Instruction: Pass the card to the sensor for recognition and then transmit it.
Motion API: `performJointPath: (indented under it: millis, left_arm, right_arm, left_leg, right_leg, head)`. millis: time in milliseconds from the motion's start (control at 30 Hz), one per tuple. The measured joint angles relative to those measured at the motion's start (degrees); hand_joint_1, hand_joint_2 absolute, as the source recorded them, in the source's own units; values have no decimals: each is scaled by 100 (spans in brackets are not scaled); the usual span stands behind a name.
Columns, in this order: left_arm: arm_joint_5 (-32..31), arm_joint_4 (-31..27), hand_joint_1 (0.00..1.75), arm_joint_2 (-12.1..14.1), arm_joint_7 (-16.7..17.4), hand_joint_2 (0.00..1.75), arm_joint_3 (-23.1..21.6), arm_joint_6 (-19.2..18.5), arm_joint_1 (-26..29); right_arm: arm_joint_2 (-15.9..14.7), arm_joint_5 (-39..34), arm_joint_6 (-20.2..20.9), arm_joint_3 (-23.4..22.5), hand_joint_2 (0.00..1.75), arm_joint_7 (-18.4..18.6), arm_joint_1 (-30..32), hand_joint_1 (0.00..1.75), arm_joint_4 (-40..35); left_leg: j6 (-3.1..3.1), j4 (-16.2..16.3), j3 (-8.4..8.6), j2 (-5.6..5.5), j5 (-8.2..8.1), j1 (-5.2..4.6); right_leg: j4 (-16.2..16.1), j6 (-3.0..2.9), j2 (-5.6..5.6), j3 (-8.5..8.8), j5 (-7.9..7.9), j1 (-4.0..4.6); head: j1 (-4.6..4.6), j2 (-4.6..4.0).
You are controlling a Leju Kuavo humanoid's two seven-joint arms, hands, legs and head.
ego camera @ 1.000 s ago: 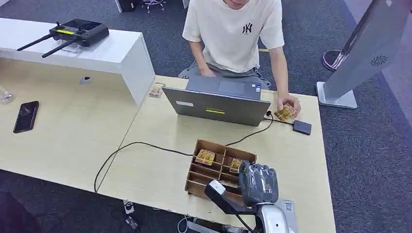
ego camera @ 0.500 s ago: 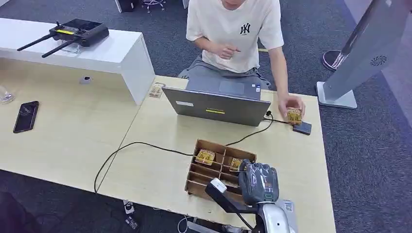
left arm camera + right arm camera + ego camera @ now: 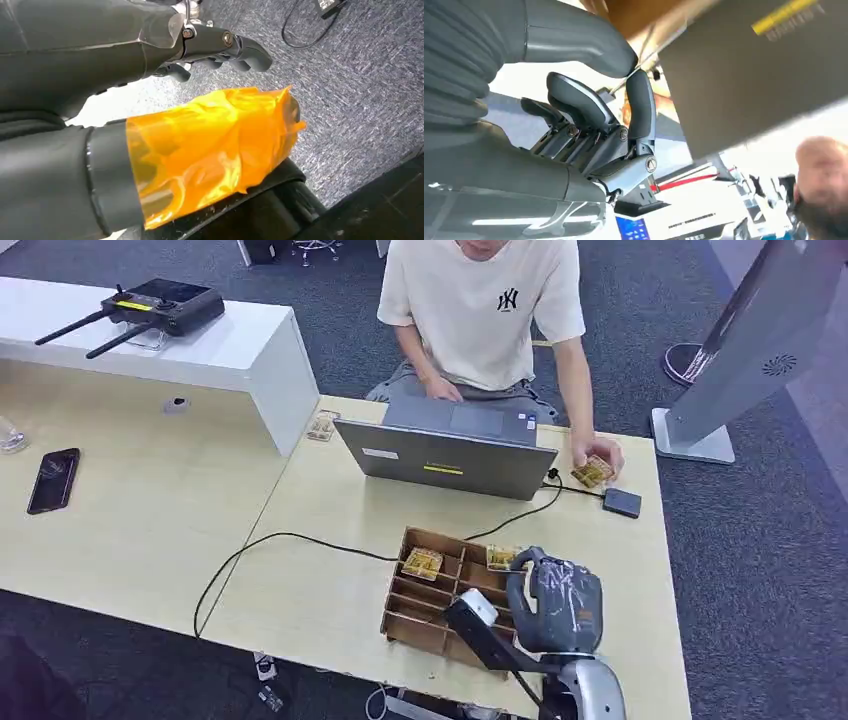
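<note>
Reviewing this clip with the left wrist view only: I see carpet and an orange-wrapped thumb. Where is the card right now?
Observer: In the head view the right robot hand pinches a card over the far side of the wooden divided box.
Operator: And the sensor?
Observer: A small dark pad, likely the sensor, lies on the table beyond the box, right of the laptop.
Operator: Anyone nearby?
Observer: A person's hand holds a second card beside that pad.

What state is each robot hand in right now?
Left hand: open, holding nothing.
Right hand: pinching a card.
</note>
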Motion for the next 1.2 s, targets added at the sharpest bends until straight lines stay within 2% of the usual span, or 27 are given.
performJointPath:
  millis: [100,267,433,733,1200]
  left_arm:
    - [17,0,0,0,-11,0,7,11,27]
    - [87,0,0,0,-87,0,101,98,59]
    - [118,0,0,0,-127,0,160,144,87]
    - [109,0,0,0,-164,0,258,160,104]
    - [-26,0,0,2,-186,0,278,135,100]
  right_arm:
    - [0,-140,-11,-100,175,-79,77,175,-310]
    - [0,-1045,-85,-264,175,-426,284,175,-778]
    - [0,-1526,-199,-457,175,-708,514,175,-1213]
    - [0,-1687,-247,-645,175,-883,674,175,-1523]
    - [55,-1656,-109,-673,175,-817,497,175,-1512]
  left_leg:
    - [0,0,0,1,0,0]
    - [0,0,0,0,0,0]
    - [0,0,0,0,0,0]
    - [0,0,1,1,0,0]
    - [0,0,0,3,0,0]
  right_leg:
    - [0,0,0,0,0,0]
    - [0,0,0,0,0,0]
    - [0,0,0,0,0,0]
    - [0,0,0,0,0,0]
    - [1,0,1,0,0,0]
  head:
    - [0,0]
    - [0,0]
    - [-2,0]
    - [-2,0]
    - [-2,0]
